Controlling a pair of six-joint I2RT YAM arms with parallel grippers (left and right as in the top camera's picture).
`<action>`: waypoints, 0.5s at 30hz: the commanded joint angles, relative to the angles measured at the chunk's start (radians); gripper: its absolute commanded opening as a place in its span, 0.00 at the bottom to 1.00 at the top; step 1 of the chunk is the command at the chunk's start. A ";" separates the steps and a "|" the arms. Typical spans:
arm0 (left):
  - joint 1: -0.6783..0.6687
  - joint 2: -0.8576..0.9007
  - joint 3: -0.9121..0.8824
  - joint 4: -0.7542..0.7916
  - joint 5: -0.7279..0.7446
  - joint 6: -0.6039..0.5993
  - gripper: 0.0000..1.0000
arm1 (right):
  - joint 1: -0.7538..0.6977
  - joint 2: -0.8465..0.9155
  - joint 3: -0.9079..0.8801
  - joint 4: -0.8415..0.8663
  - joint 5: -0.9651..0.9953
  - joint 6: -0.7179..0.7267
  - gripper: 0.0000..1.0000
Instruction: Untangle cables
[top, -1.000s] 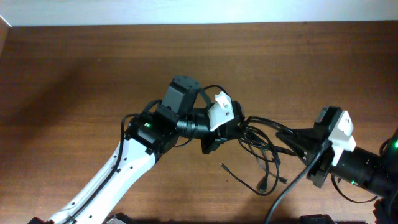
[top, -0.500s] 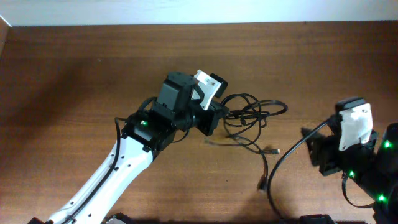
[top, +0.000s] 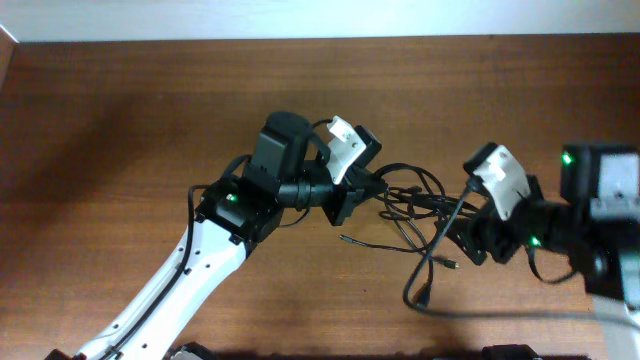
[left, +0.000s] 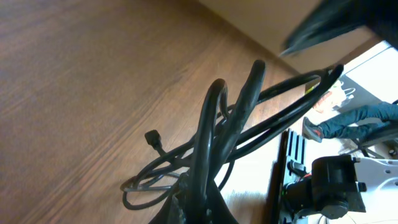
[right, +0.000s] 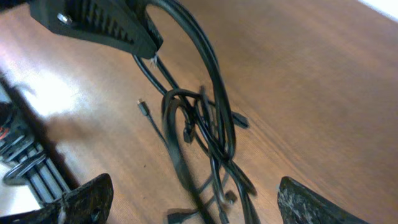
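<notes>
- Overhead, two robot arms meet above a brown wood-grain worktop (top: 120, 120), with the thin black cables (top: 415, 205) bunched in a loose tangle between them, just right of centre.
- At the tangle's left edge, the left gripper (top: 352, 197) has its jaws pressed together on the bundle. Its wrist camera shows several cords (left: 230, 124) fanning up and away from the closed jaws at the bottom of the frame (left: 199, 208).
- From the pinch point the cords arch clear of the wood and hang above it in overlapping loops.
- Opposite, the right gripper (top: 470, 240) sits at the right edge of the tangle with its jaws spread wide and nothing between them. Whether it touches any cord cannot be told from above.
- Seen from the right wrist, the two ribbed fingertips (right: 87, 199) stand far apart at the bottom corners. The knotted loops (right: 205, 124) hang in the air beyond the gap (right: 199, 199), and thick strands rise to the left gripper's dark jaw at top left.
- One loose tail curves down towards the near edge of the worktop and ends in a plug (top: 423, 297). A thinner end (top: 345, 238) hangs apart, just below the left gripper.
- Another small connector (left: 151, 138) hangs above the wood in the left wrist view.
- Green indicator lights glow on the left arm (top: 236, 198) and on the right arm's housing (top: 567, 157).
- Any lettering on the arms' white housings is too small to read.
</notes>
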 joint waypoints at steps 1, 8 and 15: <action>-0.001 -0.018 0.003 0.051 0.046 -0.021 0.00 | 0.006 0.081 0.013 -0.012 -0.063 -0.064 0.80; 0.000 -0.018 0.003 0.147 0.056 -0.105 0.00 | 0.006 0.197 0.013 -0.014 -0.065 -0.083 0.53; 0.002 -0.018 0.003 0.182 0.055 -0.140 0.00 | 0.006 0.217 0.013 -0.018 -0.037 -0.079 0.38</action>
